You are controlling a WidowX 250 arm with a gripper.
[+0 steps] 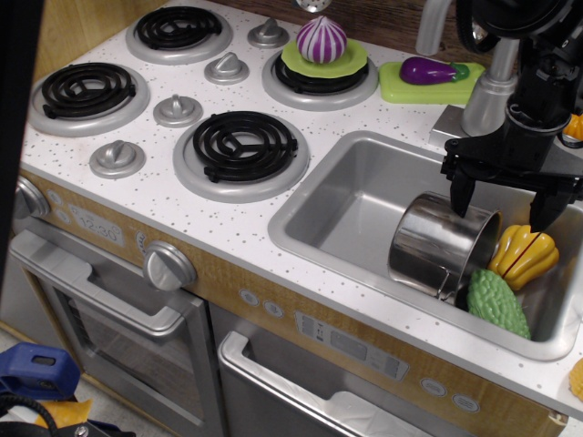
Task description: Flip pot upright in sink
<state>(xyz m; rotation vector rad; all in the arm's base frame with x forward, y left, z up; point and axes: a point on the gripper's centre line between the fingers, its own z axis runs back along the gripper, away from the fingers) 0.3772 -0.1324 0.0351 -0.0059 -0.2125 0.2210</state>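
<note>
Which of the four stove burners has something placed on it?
The back right burner: it carries a green plate with a purple onion; the other three are bare.

Toy play kitchen: white speckled counter (228, 223) with four coil burners (240, 146), grey knobs (117, 158), inset grey sink (364, 196), oven door (109, 319) below. Plastic food scattered about: onion (322, 39), eggplant (428, 70).

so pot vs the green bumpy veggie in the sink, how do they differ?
The pot is shiny bare steel; the green vegetable is matte and bumpy. The pot is tipped, leaning over; the vegetable lies flat. The pot looks bigger. The gripper hangs open over the pot, not the vegetable. Both are in the sink.
</note>
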